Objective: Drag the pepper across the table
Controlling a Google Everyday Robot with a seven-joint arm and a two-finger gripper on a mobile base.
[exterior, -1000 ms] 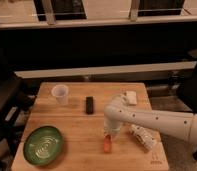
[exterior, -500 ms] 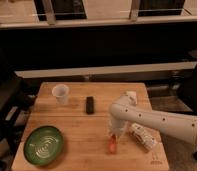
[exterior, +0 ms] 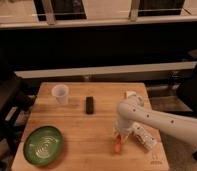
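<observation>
Pepper drag, jaws low on the counter

Pepper lay right below the jaws, near the counter front edge, bottle just beside them. Couldn't tell if the jaws were clamped or apart. Guessing they sat that low to push it along. Black block, cup and green plate sat well away.
</observation>
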